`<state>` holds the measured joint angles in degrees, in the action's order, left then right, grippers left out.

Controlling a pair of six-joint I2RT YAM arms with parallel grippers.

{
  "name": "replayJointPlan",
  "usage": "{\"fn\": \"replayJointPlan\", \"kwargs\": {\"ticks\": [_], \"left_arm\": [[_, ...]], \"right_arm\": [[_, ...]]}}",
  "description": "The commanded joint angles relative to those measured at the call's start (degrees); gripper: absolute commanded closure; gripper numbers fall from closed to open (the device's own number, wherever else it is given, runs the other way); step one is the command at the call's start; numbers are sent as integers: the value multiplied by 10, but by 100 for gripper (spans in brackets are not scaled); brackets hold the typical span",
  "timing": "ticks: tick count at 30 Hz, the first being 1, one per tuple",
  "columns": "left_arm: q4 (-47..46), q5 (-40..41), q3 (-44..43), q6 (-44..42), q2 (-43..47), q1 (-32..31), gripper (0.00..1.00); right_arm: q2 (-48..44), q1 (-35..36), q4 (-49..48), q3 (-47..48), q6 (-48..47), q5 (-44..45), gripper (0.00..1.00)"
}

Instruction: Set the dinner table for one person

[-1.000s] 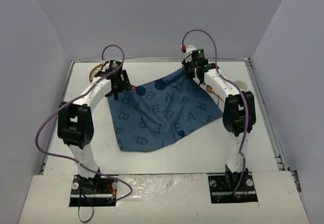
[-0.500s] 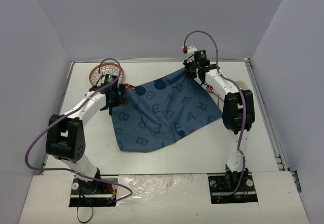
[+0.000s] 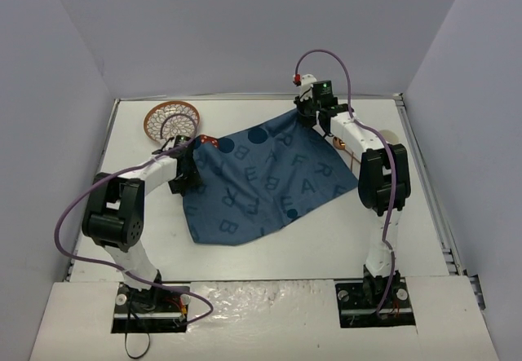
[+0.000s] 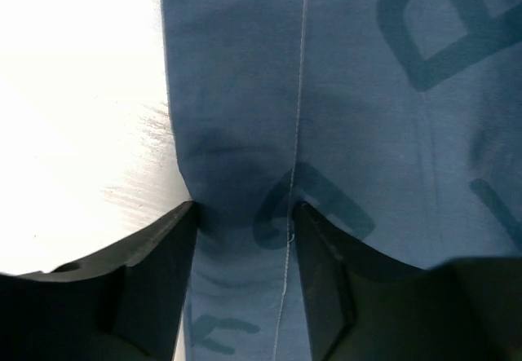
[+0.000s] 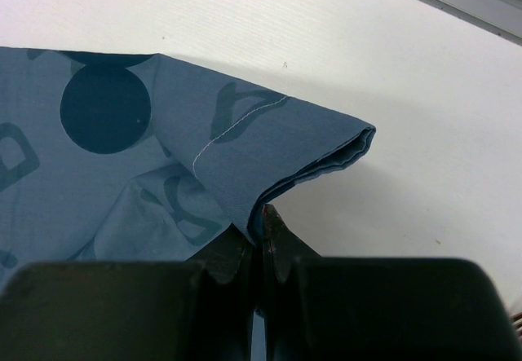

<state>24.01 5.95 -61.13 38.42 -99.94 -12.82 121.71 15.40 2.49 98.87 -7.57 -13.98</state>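
Note:
The dark blue letter-printed placemat lies spread on the white dinner table, slightly skewed. My left gripper is down on its left edge. In the left wrist view the fingers stand a narrow gap apart astride the placemat, and the cloth puckers between the tips of the left gripper. My right gripper is at the far corner. In the right wrist view the right gripper is shut on the folded-over corner of the placemat, lifted a little off the table.
A round brown-rimmed plate sits at the far left. A small red, white-spotted piece lies by the placemat's far-left corner. A copper-coloured spoon and a pale round object lie under the right arm. Grey walls enclose the table.
My left arm drew back from the plate and came down onto the placemat's left edge, its jaws narrowing. The right gripper kept its hold and place.

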Motion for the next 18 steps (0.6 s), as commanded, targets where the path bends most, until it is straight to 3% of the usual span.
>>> {"fn": "replayJointPlan", "kwargs": {"ticks": [1, 5, 15, 18], "left_arm": [[-24, -41, 55, 41, -12, -9, 79], [-11, -50, 92, 66, 15, -10, 100], [127, -21, 124, 69, 271, -8, 100], [155, 20, 82, 41, 275, -3, 100]], "right_arm": [[-22, -2, -48, 1, 1, -12, 100], [-18, -2, -50, 7, 4, -17, 100], [5, 3, -56, 34, 16, -25, 100], [25, 4, -58, 51, 20, -26, 100]]}}
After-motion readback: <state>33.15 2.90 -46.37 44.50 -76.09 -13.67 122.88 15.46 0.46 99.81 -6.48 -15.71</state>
